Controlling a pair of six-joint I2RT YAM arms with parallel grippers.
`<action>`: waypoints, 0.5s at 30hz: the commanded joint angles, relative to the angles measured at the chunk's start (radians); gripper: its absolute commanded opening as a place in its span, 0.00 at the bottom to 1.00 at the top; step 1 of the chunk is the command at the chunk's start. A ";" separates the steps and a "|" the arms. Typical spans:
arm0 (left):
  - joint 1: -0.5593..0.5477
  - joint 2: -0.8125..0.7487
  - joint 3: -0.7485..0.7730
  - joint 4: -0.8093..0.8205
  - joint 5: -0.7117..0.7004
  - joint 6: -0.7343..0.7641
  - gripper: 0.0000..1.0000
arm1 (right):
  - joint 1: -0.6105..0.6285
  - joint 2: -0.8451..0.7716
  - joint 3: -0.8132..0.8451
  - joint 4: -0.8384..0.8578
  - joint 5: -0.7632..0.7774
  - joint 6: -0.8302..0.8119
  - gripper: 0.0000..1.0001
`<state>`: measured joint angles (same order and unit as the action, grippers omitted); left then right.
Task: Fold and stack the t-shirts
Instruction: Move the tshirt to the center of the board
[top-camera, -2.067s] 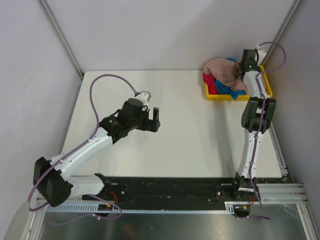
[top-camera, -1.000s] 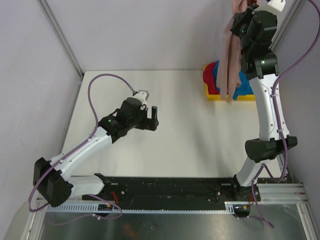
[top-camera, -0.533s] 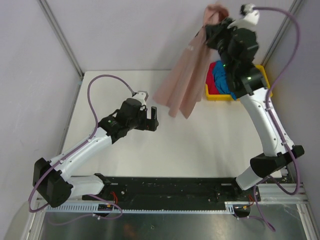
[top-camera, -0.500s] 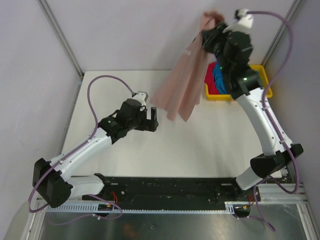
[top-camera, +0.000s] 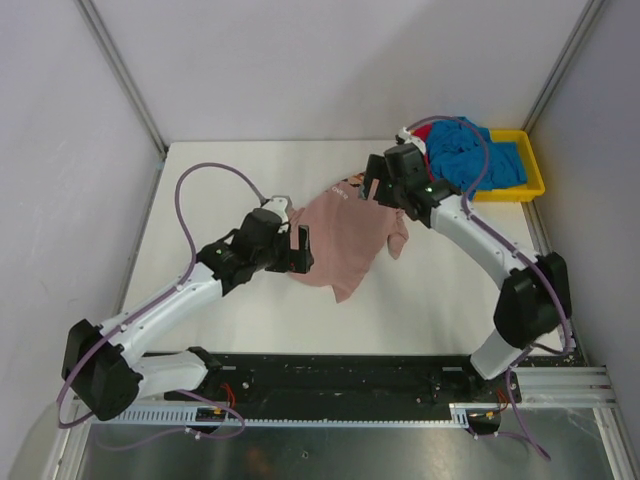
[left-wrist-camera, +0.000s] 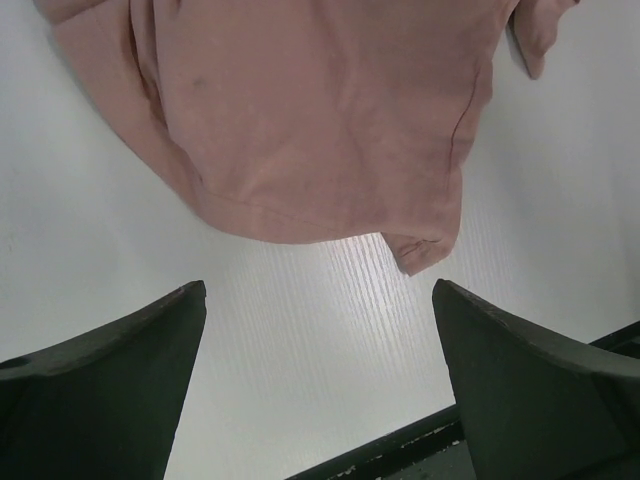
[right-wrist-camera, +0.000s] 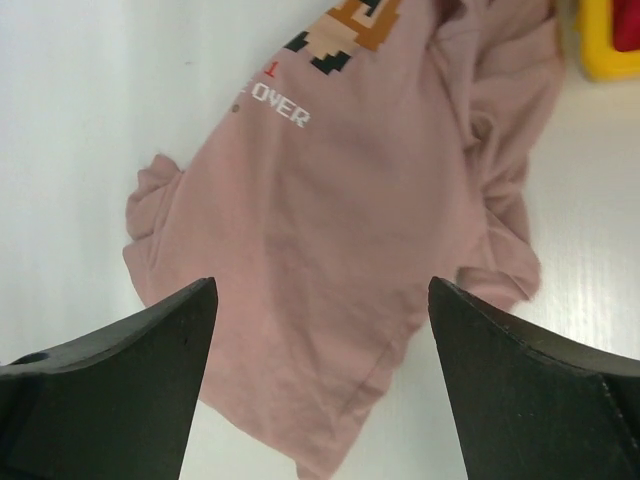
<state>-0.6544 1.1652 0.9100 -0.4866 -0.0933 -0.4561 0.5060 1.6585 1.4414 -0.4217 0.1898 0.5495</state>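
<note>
Where it lies on the white tabletop (top-camera: 200, 190), the dusty pink t-shirt (top-camera: 345, 240) is spread out chest side up but far from smooth. A small pixel figure in orange, black and white sits near its collar end, with white letters just under it. Creases run through the cloth, and the sleeve on its right side is bunched into soft folds. The hem end points toward my bases and finishes in a small turned-over corner.

My right pincer (top-camera: 372, 188) hangs over the shirt's collar end, fingers spread wide with nothing between them. From its wrist camera the cloth lies below, apart from both fingers. My left pincer (top-camera: 300, 250) sits at the shirt's left edge, just as wide and just as empty. Whether a fingertip brushes the cloth there I cannot tell.

Far and to the right of the pink shirt stands the yellow tray (top-camera: 535, 178). It holds a loosely heaped bright blue t-shirt (top-camera: 470, 160). A bit of red t-shirt (top-camera: 425, 133) shows on the side of that heap nearer the pink shirt.

White tabletop shows wide to the left of the pink shirt and in a band between its hem and the black rail at my bases. To its right the surface is crossed by my right arm.
</note>
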 joint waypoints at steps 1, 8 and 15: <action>-0.002 0.026 -0.001 0.016 0.042 -0.044 0.99 | -0.026 -0.196 -0.084 -0.036 0.049 0.019 0.90; -0.161 0.160 0.050 0.036 0.013 -0.057 0.89 | -0.112 -0.407 -0.299 -0.033 0.025 0.042 0.89; -0.302 0.385 0.131 0.068 -0.017 -0.120 0.72 | -0.194 -0.478 -0.396 -0.040 -0.029 0.043 0.88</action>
<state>-0.9051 1.4700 0.9680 -0.4591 -0.0780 -0.5255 0.3382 1.2064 1.0748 -0.4549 0.1925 0.5812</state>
